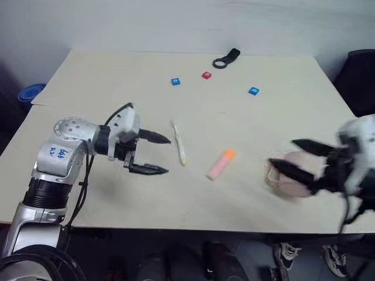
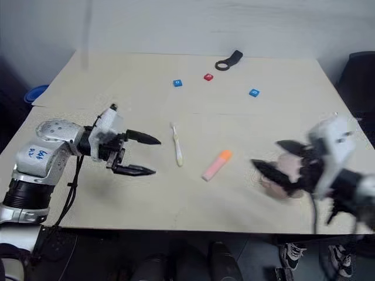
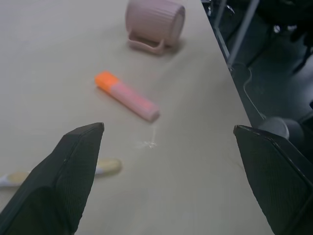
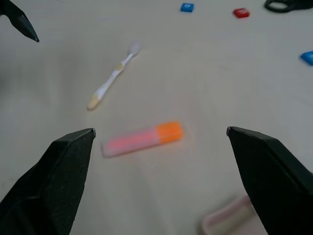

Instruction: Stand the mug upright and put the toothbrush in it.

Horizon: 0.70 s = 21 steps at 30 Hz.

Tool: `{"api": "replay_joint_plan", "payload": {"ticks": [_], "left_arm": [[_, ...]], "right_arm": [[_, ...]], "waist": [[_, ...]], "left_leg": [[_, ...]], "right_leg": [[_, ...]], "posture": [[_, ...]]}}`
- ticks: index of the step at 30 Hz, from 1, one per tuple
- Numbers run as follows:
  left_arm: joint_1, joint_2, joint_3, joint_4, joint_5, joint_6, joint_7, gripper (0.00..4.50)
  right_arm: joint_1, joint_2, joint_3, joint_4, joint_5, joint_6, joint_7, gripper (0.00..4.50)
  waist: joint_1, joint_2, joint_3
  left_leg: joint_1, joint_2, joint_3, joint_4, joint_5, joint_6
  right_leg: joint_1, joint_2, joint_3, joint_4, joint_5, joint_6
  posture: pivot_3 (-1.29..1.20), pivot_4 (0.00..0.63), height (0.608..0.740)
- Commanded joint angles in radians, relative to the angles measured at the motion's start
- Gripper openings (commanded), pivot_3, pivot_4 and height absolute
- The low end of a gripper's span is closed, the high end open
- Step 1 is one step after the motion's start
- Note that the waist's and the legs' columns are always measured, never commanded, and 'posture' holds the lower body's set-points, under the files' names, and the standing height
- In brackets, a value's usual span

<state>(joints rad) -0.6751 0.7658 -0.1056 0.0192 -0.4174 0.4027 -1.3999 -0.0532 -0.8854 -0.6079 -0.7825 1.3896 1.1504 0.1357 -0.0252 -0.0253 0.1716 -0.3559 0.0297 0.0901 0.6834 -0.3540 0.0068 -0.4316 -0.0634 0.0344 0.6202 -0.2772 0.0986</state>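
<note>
Lying on its side near the worktop's (image 1: pixel 117 76) front right edge, the pale pink ribbed ceramic mug (image 3: pixel 154 23) has its loop handle resting against the surface, and the right claw (image 1: pixel 296 158) hovers directly over it with its two black fingers spread wide and nothing between them. That arm reaches in from the right, its claw pointing leftward across the mug. A slim white toothbrush with a pale yellowish handle end (image 1: pixel 179 144) lies flat near the middle of the worktop, just beyond the tips of the left claw (image 1: pixel 157 154), which also stands wide and empty, pointing right with the forearm roughly level. Between toothbrush and mug lies a short pink marker with an orange cap (image 1: pixel 220 164).
</note>
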Motion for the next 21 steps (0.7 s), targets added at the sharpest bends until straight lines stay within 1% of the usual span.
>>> {"api": "replay_joint_plan", "payload": {"ticks": [1,3,5,6,7,10,12,15,19,21], "left_arm": [[-0.032,0.028,-0.01,0.025,0.044,-0.082,-0.049,4.5],[-0.045,0.04,-0.019,0.054,0.07,-0.119,-0.067,4.5],[-0.056,0.053,-0.025,0.068,0.089,-0.141,-0.079,4.5],[-0.057,0.065,-0.022,0.065,0.086,-0.135,-0.09,4.5],[-0.058,0.072,-0.019,0.061,0.083,-0.129,-0.097,4.5],[-0.052,0.088,-0.013,0.036,0.08,-0.112,-0.101,4.5],[-0.05,0.096,-0.011,0.023,0.082,-0.106,-0.097,4.5],[-0.054,0.096,-0.009,0.011,0.08,-0.089,-0.085,4.5],[-0.042,0.099,0.0,-0.01,0.076,-0.077,-0.066,4.5],[-0.03,0.099,0.006,-0.015,0.079,-0.085,-0.051,4.5]], "right_arm": [[0.011,0.05,0.196,-0.054,0.149,-0.077,-0.321,4.5],[0.014,0.105,0.316,-0.039,0.154,-0.106,-0.467,4.5],[-0.01,0.157,0.414,0.01,0.104,-0.107,-0.562,4.5],[-0.056,0.212,0.467,0.069,0.073,-0.115,-0.609,4.5],[-0.09,0.248,0.501,0.108,0.058,-0.124,-0.642,4.5],[-0.158,0.366,0.553,0.232,0.076,-0.154,-0.745,4.5],[-0.192,0.419,0.575,0.298,0.073,-0.158,-0.774,4.5],[-0.239,0.471,0.575,0.383,0.07,-0.167,-0.79,4.5],[-0.334,0.552,0.579,0.512,0.043,-0.17,-0.806,4.5],[-0.402,0.579,0.609,0.575,-0.016,-0.154,-0.769,4.5]], "waist": [[0.003,0.0,0.0],[0.0,-0.002,-0.001],[-0.002,-0.002,-0.001],[-0.004,-0.002,-0.001],[-0.008,-0.003,-0.002],[-0.01,-0.002,-0.001],[-0.009,-0.002,-0.001],[-0.006,-0.003,-0.002],[-0.013,-0.003,-0.002],[-0.02,-0.003,-0.002]], "left_leg": [[-0.002,0.0,0.0,0.0,0.0,0.0],[-0.004,0.0,0.0,0.0,0.0,0.001],[-0.005,0.0,0.001,0.001,0.0,0.001],[-0.005,-0.001,0.002,0.0,0.001,0.002],[-0.005,-0.001,0.003,0.001,0.001,0.002],[-0.005,-0.001,0.007,0.001,0.001,0.003],[-0.006,0.0,0.005,0.001,0.002,0.003],[-0.013,0.001,0.002,0.001,0.004,0.001],[-0.013,0.0,0.003,0.001,0.004,0.001],[-0.012,0.0,0.003,0.001,0.004,0.002]], "right_leg": [[-0.001,-0.001,0.0,0.0,0.0,0.0],[-0.004,0.0,0.0,0.0,0.0,0.0],[-0.004,0.0,0.0,0.0,0.0,0.0],[-0.005,0.0,0.0,0.0,0.0,0.0],[-0.006,0.0,0.0,0.0,0.0,0.0],[-0.008,0.001,0.0,0.001,0.001,0.001],[-0.01,0.001,0.0,0.002,0.0,0.001],[-0.016,0.001,0.0,0.008,0.0,0.001],[-0.015,0.002,-0.001,0.007,0.001,0.002],[-0.015,0.001,-0.001,0.008,0.001,0.002]], "posture": [[0.0,0.15,0.74],[0.0,0.15,0.74],[0.0,0.15,0.74],[0.0,0.15,0.74],[0.0,0.15,0.74],[0.0,0.15,0.74],[0.0,0.15,0.74],[0.0,0.15,0.74],[0.0,0.15,0.74],[0.0,0.15,0.74]]}}
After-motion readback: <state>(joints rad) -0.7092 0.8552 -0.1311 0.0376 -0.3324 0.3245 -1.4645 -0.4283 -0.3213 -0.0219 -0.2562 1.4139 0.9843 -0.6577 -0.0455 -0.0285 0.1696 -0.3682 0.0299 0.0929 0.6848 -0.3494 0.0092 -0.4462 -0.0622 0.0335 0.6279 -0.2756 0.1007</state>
